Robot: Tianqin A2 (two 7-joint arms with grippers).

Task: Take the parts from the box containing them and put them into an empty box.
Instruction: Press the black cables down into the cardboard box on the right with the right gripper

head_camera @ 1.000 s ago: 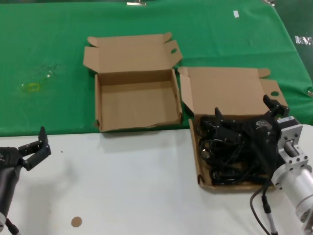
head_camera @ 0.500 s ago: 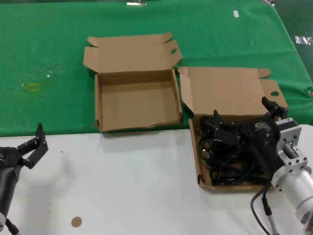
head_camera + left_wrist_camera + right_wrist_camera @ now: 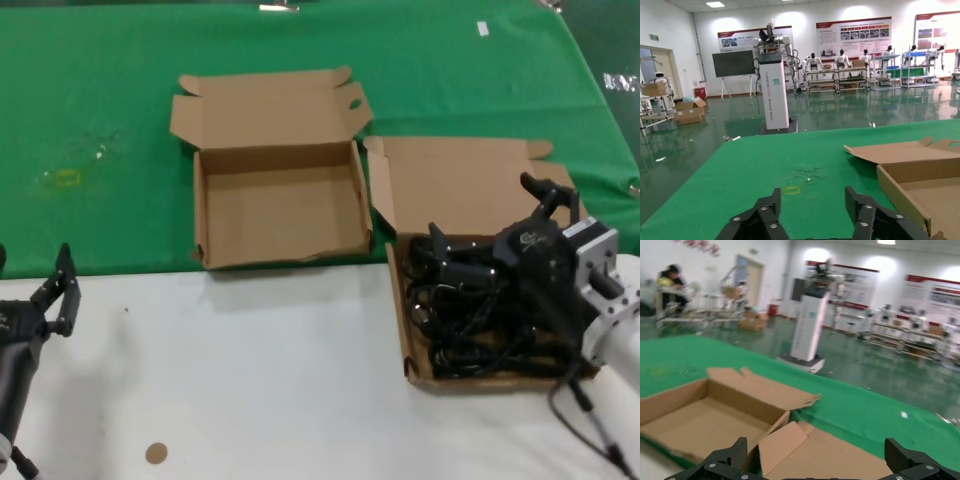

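Observation:
The box containing the parts (image 3: pixel 465 180) stands at the right with its lid back; a tangle of black parts (image 3: pixel 465 325) fills its tray. The empty box (image 3: pixel 280 215) stands left of it on the green cloth, lid open with an oval hole. My right gripper (image 3: pixel 485 215) hovers over the far part of the parts tray, open wide, with nothing between its fingers. The right wrist view shows that gripper (image 3: pixel 817 455), the parts box's lid (image 3: pixel 830 455) and the empty box (image 3: pixel 705 420). My left gripper (image 3: pixel 58 295) is closing at the far left and looks past its fingers (image 3: pixel 813 205) at the empty box (image 3: pixel 920 180).
The green cloth (image 3: pixel 100 100) covers the far half of the table and the white surface (image 3: pixel 260 380) the near half. A small brown disc (image 3: pixel 156 453) lies on the white part. A yellowish mark (image 3: pixel 65 178) is on the cloth at the left.
My right gripper has shifted a little up and toward the parts box's lid, still open. My left gripper has partly closed.

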